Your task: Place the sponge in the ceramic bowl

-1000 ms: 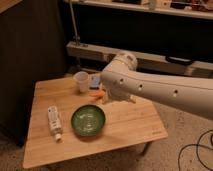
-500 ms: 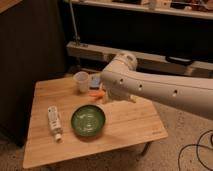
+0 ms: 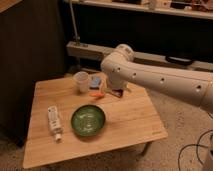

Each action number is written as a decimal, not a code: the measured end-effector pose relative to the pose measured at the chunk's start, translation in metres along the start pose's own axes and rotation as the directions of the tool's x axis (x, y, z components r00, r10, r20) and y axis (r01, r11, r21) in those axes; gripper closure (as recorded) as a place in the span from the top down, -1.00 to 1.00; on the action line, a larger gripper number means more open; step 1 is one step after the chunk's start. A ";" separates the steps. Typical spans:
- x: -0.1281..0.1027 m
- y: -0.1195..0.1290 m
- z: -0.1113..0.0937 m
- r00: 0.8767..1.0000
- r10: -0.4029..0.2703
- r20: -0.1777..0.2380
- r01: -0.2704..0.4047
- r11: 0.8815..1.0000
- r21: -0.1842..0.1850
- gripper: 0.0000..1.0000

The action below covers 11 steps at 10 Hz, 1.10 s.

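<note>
The sponge (image 3: 96, 80), a small light-blue block, lies at the back of the wooden table (image 3: 130, 117), just right of the translucent cup (image 3: 81, 81). The ceramic bowl (image 3: 88, 120), dark green and shallow, sits in the table's middle front and holds nothing. My gripper (image 3: 115, 92) hangs high over the table's back edge, to the right of the sponge and a little nearer than it, behind and to the right of the bowl. My white arm comes in from the right and partly hides the gripper.
A small orange carrot-like piece (image 3: 96, 94) lies between the sponge and the bowl. A white bottle (image 3: 54, 122) lies on its side left of the bowl. A dark cabinet (image 3: 30, 60) stands at the left, and shelving (image 3: 150, 50) runs behind the table.
</note>
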 end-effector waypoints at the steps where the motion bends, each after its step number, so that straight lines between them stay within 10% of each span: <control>1: 0.012 -0.002 0.006 1.000 0.002 -0.014 -0.001 0.999 0.048 0.60; 3: 0.032 -0.006 0.016 0.999 0.005 -0.043 0.001 0.991 0.137 0.60; 11: 0.124 -0.052 0.081 0.999 -0.039 0.013 0.037 0.991 0.129 0.60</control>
